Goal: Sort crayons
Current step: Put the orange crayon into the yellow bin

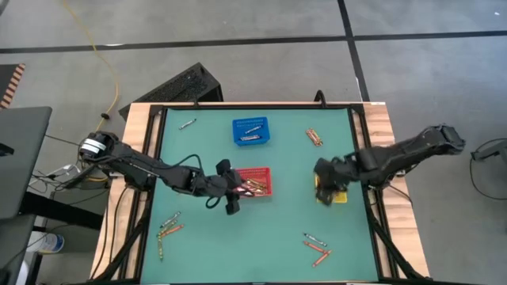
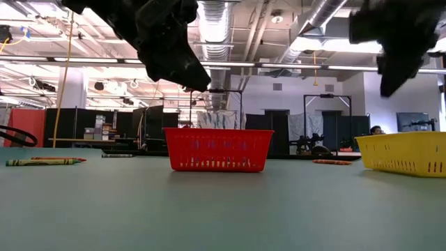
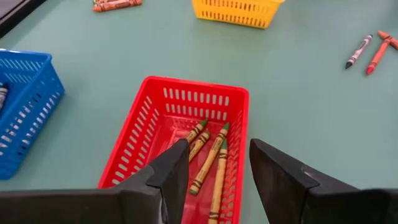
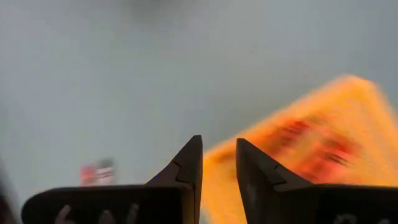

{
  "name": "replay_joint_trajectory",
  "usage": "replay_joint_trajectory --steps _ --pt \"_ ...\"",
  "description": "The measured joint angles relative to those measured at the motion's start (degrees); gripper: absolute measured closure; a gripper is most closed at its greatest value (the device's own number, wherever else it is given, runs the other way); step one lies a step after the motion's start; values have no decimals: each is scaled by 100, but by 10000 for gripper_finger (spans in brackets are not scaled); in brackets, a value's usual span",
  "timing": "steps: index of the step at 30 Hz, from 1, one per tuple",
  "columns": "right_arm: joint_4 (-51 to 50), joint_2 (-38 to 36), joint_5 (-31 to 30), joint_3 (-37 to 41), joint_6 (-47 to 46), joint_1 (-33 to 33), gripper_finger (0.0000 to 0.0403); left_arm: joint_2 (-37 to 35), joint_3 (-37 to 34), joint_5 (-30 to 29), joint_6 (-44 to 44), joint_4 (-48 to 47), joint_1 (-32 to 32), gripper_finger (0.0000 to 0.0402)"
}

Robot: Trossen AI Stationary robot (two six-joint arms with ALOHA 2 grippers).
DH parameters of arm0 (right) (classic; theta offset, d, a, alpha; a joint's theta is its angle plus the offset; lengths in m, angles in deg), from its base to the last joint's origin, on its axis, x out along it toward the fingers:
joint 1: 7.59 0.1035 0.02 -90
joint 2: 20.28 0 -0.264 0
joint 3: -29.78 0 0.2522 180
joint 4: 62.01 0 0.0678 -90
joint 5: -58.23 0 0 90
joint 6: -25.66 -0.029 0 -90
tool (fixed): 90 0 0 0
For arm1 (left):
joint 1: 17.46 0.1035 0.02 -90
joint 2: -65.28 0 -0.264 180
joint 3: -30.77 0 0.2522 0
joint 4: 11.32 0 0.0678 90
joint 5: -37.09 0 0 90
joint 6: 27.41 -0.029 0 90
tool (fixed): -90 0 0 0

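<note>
the red basket (image 1: 255, 181) sits mid-table, and everything else is easiest placed from it. the left gripper (image 3: 217, 180) hangs just over the basket's near rim, fingers spread apart with nothing between them. several crayons (image 3: 208, 160) lie inside the red basket, touching each other. the blue basket (image 1: 250, 131) stands just beyond the red one, with something pale lying in it. off to the red basket's right sits the yellow basket (image 1: 337, 194), and the right gripper (image 4: 217, 163) hovers over its edge, fingers slightly parted, holding nothing that i can see. loose crayons (image 1: 317, 249) lie scattered nearer the table's corners, well apart from the red basket.
</note>
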Motion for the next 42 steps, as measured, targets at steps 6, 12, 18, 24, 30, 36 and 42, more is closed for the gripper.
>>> replay_joint_trajectory --steps 6,12,18,24,30,36,42 --pt "1834 601 -29 -6 323 1897 312 0 0 -15 -101 1 -68 245" --pt "3104 1744 -393 -6 1244 3465 312 0 0 -63 -258 9 -68 245" --pt "3282 2728 -437 -4 847 3943 312 0 0 -133 -247 57 -68 245" --pt "3624 3200 -264 -4 811 4017 312 0 0 -107 -56 49 -68 245" --pt "3670 3532 -335 -11 887 4074 312 0 0 -103 41 44 -68 245" --pt "3708 3971 -443 -62 1273 4078 316 0 0 -101 87 44 -70 245" --pt "3539 3777 -428 -16 1420 4073 366 0 0 -103 87 40 -70 245"
